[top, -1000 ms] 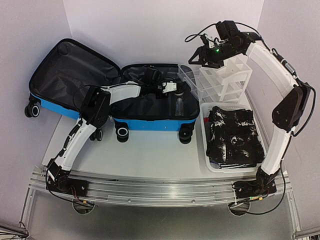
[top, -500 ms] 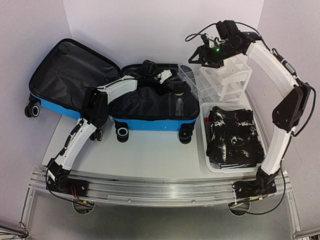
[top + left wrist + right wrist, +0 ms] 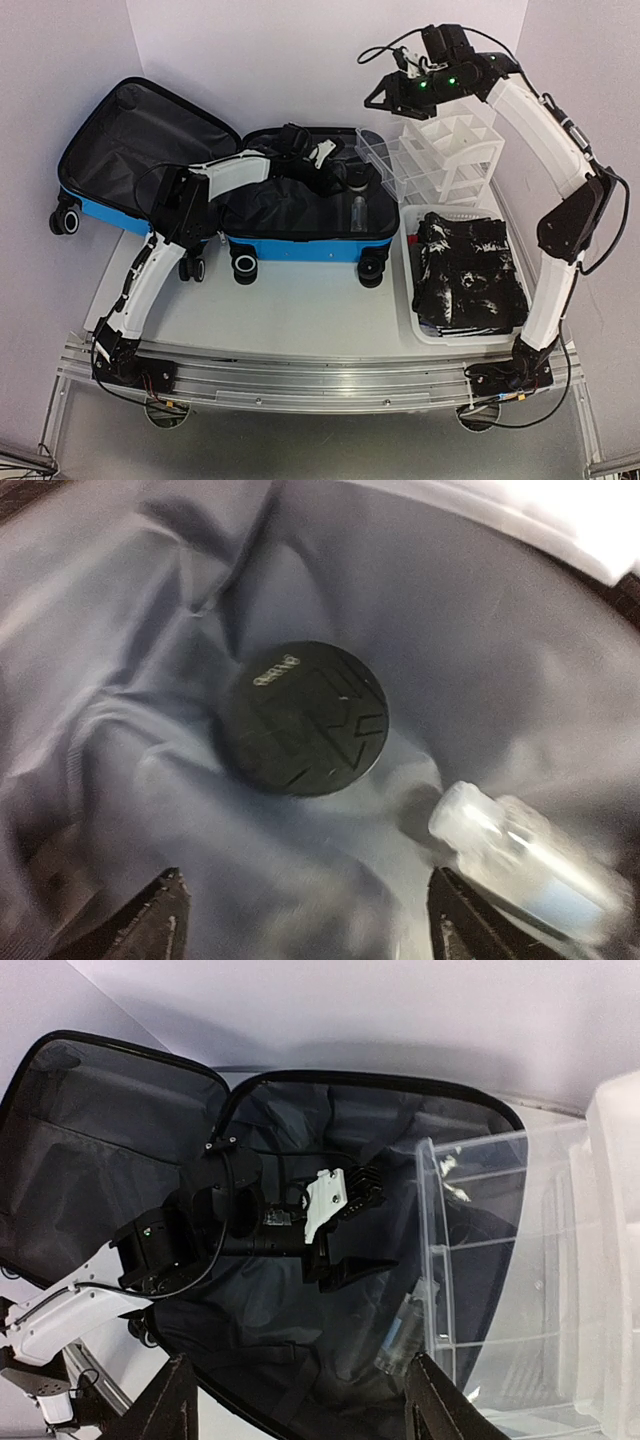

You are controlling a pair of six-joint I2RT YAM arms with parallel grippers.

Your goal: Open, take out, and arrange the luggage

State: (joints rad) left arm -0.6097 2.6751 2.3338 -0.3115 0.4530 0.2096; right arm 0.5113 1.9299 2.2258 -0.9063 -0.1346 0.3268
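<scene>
Lying open along the far edge of the bench (image 3: 300, 300), from its far-left corner to the middle, the luggage (image 3: 290, 215) shows its dark grey lining. Left pincer (image 3: 310, 930), jaws spread wide and empty, hangs inside the half nearer the bench's right edge, above a black round disc (image 3: 303, 718) and a clear bottle (image 3: 520, 865). Right pincer (image 3: 305, 1405), likewise parted and empty, hovers high beside the drawer organizer (image 3: 450, 155) near the far-right corner.

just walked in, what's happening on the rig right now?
The luggage lies open. The left gripper hovers open inside its right half, over a black round disc and a small clear bottle lying there, holding neither. The right gripper hangs open and empty above the white drawer organizer. Folded black-and-white clothes sit in the white basket.
</scene>
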